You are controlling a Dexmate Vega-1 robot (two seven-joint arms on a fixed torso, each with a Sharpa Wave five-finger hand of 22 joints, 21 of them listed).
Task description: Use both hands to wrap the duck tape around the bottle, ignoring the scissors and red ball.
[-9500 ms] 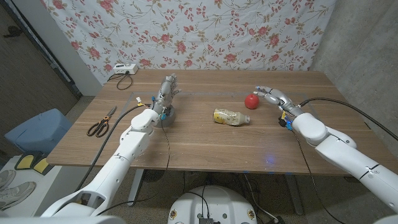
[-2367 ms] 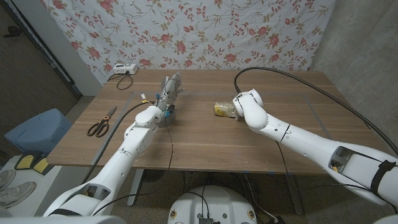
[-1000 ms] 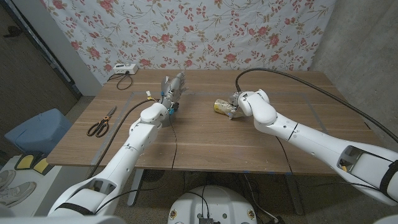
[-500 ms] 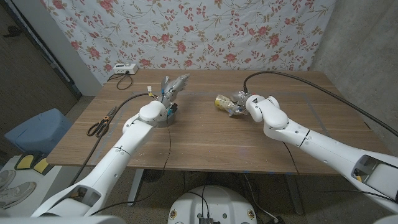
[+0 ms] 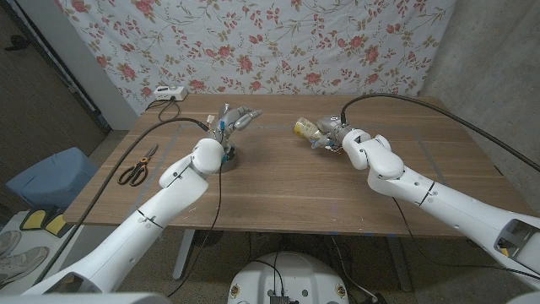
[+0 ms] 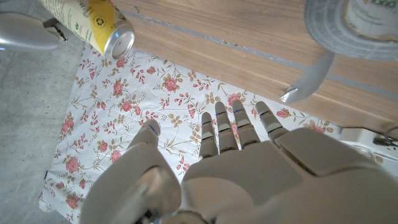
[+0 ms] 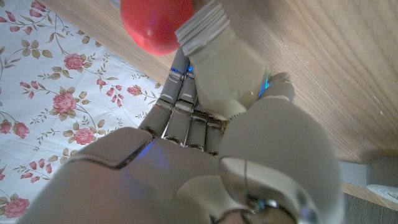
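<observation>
Right hand (image 5: 331, 133) grips the bottle (image 5: 307, 128) aloft over bare mid-table; left hand (image 5: 236, 119) is spread wide, holding nothing.

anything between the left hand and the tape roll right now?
Nothing visible. The left hand hangs open above the table, and the grey duct tape roll sits on the wooden table just beside its arm, with bare wood around it. The right hand holds the clear plastic bottle with the yellow label off to the side.

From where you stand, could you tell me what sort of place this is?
Probably a makeshift robot test room: a wooden table, a floral sheet hung as backdrop, and bare concrete wall.
</observation>
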